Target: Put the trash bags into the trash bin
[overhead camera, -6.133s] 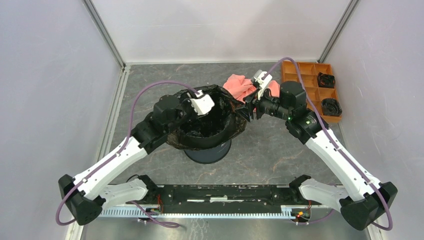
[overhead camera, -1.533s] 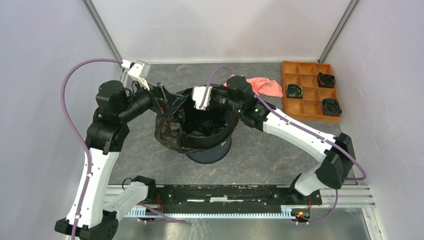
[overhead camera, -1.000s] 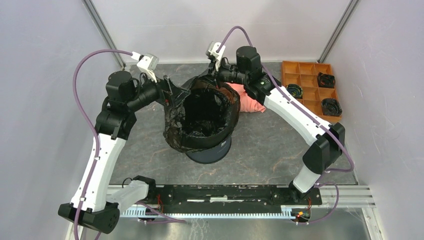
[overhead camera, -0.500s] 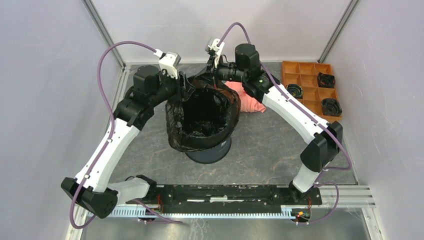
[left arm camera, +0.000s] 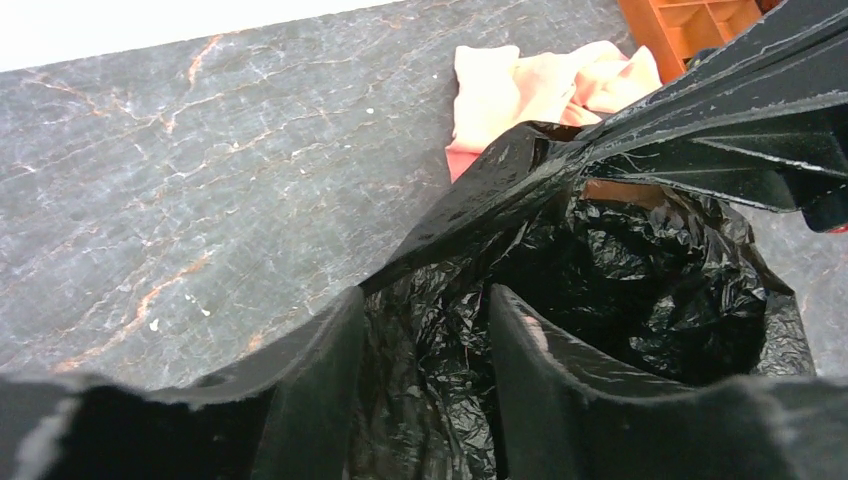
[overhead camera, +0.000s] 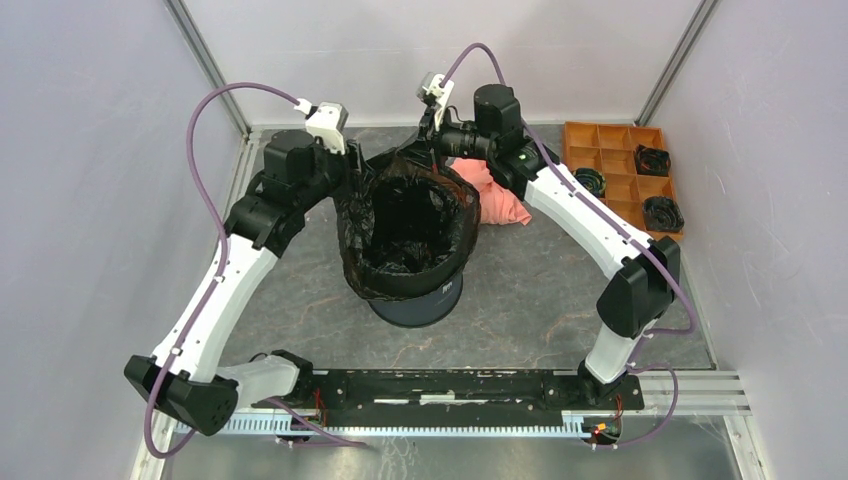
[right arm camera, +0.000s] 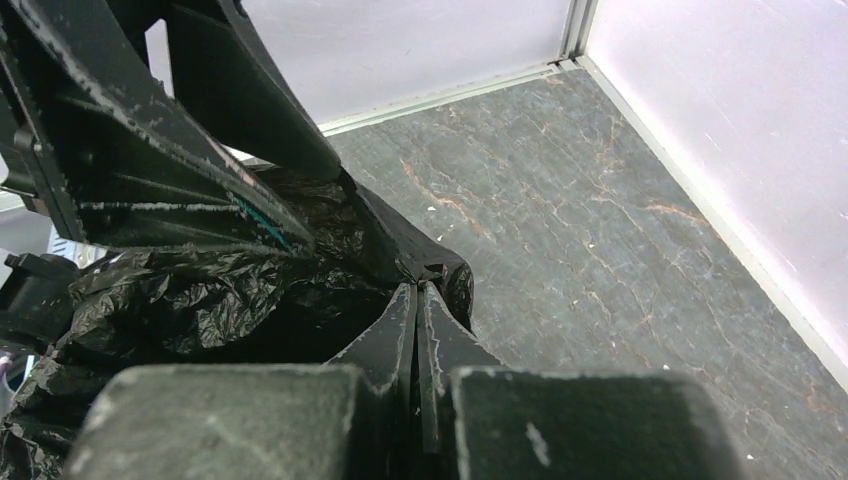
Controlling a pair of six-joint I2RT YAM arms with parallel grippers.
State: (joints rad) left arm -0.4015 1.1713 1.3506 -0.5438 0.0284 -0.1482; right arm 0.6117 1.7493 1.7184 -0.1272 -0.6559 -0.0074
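A salmon-pink cloth (overhead camera: 500, 205) lies crumpled on the table (overhead camera: 560, 290) — orange tray (overhead camera: 612, 138) holding three black parts (overhead camera: 663, 213).

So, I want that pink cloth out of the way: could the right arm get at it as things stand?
Probably not yet: the right gripper is shut on the rim of the trash bag. The pink cloth lies uncovered beside the trash bin, close under that arm.

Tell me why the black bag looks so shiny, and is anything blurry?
Left wrist view: light glints off the glossy trash bag, and the left gripper looks fuzzy right by the lens. Right wrist view: the right gripper is fuzzy too. Top view: even light, all sharp, only the bag's inside is dark.
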